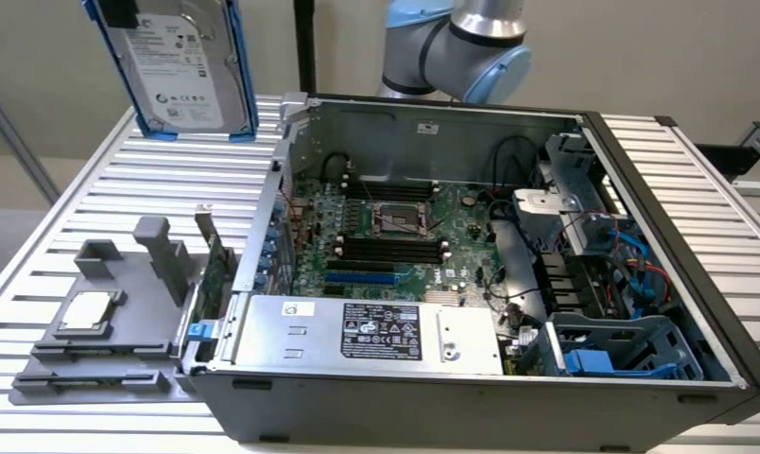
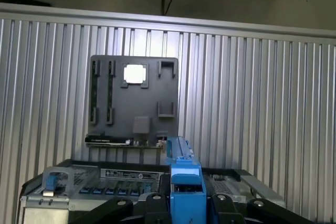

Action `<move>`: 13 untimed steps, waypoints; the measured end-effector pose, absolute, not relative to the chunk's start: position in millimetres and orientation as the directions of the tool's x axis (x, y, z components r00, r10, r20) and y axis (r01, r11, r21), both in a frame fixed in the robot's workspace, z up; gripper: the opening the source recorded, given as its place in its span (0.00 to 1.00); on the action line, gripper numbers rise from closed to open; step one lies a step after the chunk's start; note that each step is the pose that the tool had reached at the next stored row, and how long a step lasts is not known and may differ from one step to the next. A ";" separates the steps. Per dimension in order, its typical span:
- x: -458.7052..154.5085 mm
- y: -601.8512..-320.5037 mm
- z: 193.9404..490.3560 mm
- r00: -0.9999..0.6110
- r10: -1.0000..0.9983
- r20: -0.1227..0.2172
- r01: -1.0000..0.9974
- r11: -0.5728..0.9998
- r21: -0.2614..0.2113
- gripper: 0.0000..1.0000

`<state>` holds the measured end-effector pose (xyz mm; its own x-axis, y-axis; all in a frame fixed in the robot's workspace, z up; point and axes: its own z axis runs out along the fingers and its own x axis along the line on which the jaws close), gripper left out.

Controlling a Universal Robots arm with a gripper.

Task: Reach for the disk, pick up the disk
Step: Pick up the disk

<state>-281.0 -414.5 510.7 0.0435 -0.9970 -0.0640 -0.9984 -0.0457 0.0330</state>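
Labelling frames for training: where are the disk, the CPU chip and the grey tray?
disk (image 1: 179, 66): exterior view, white label.
CPU chip (image 2: 135, 73): wrist view, silver top.
grey tray (image 2: 128, 106): wrist view, bare middle.

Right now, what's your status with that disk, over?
Gripper shut on the disk. Disk upright, lifted above the table, outside the computer case. Nothing blocking.

Smooth silver-grey metal on the disk (image 1: 179, 71), under a white printed label (image 1: 176, 47) that looks like paper. Bright blue plastic rails (image 1: 239, 66) along its edges, slightly glossy. Ribbed pale metal for the table (image 1: 115, 180), with a soft sheen. Matt grey plastic on the holder tray (image 1: 141, 326), and a shiny silver metal chip (image 1: 88, 307) set in it. Dark matt shell on the computer case (image 1: 481, 416), dull bare steel inside. Smooth silver metal and glossy pale-blue caps up on the arm (image 1: 481, 24). Matt black on the gripper (image 2: 186, 203).
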 end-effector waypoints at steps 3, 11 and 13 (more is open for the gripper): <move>-267.7 -415.9 512.7 0.044 -0.997 -0.064 -0.998 -0.046 0.034 0.33; -230.9 -424.8 512.8 0.044 -0.997 -0.064 -0.998 -0.046 0.034 0.33; -221.9 -427.0 512.8 0.044 -0.997 -0.064 -0.998 -0.046 0.034 0.33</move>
